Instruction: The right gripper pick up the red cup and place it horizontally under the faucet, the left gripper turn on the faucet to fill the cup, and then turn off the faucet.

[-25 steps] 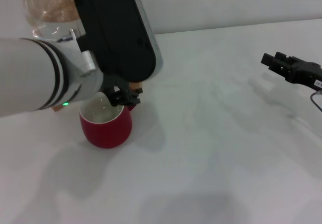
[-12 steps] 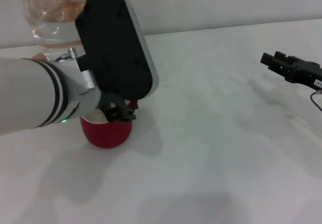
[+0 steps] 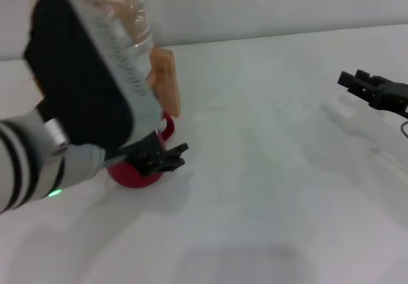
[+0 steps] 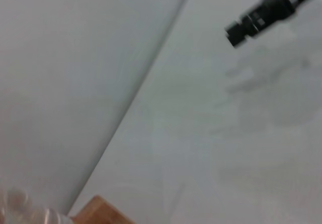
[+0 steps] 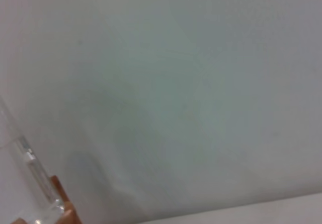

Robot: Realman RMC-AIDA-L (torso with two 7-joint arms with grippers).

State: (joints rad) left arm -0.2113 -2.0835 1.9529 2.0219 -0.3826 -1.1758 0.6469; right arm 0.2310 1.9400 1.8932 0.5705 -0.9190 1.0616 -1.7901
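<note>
The red cup (image 3: pixel 135 174) stands on the white table at the foot of the wooden stand (image 3: pixel 164 80). Only its lower body and loop handle show, below my left arm. The clear water jar (image 3: pixel 124 3) rises behind it. The faucet is hidden behind my left arm's black wrist box. My left gripper (image 3: pixel 175 157) hovers just right of the cup, fingers spread, holding nothing. My right gripper (image 3: pixel 354 80) is far off at the right edge above the table, open and empty. It also shows in the left wrist view (image 4: pixel 234 35).
The white table (image 3: pixel 268 188) spreads between the two arms, with a pale wall behind it. The wooden stand (image 4: pixel 100 211) and the jar (image 5: pixel 25 168) show at the edges of the wrist views.
My left arm has turned and shifted a little, uncovering the jar and wooden stand. Its gripper now sits beside the cup. The right gripper has drifted slightly right.
</note>
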